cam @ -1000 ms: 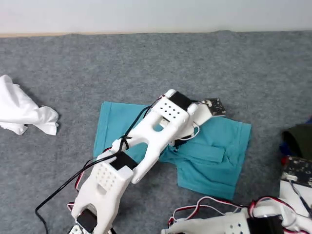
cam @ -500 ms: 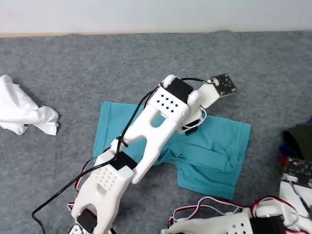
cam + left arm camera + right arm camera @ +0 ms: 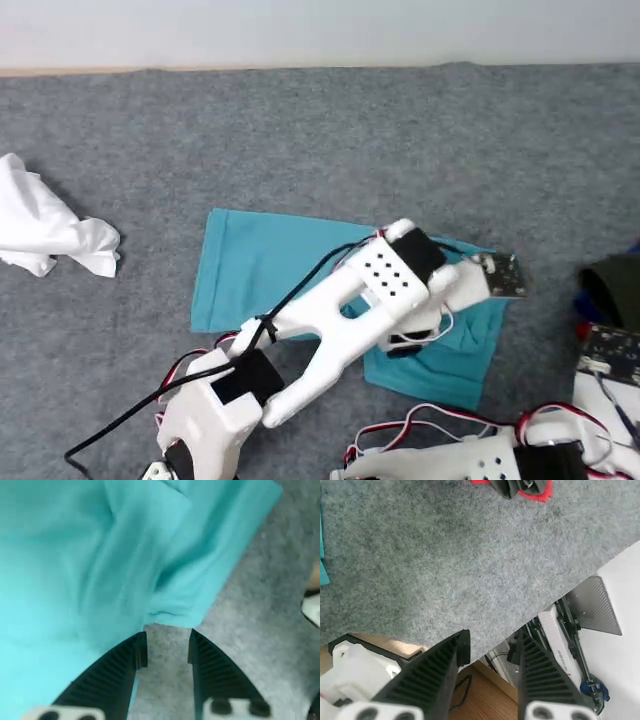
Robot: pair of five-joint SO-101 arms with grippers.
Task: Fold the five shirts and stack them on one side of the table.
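Observation:
A teal shirt (image 3: 255, 270) lies spread on the grey felt table (image 3: 300, 140). My left arm (image 3: 390, 275) stretches across it to its near right part. In the left wrist view my left gripper (image 3: 167, 640) is open, with bare felt between its fingers, right at a rumpled edge of the teal shirt (image 3: 100, 555). A crumpled white shirt (image 3: 50, 225) lies at the far left. A dark shirt (image 3: 612, 285) sits at the right edge. My right gripper (image 3: 490, 642) is open and holds nothing, above the felt near the table's edge.
My right arm (image 3: 470, 460) rests along the near edge at the bottom right. A red and dark bundle of cloth (image 3: 520, 487) lies on the felt beyond the right gripper. Open felt stretches along the back of the table.
My left arm has swung from the shirt's far middle toward its near right corner. The teal shirt's far edge lies as it did before. The right arm has stayed put.

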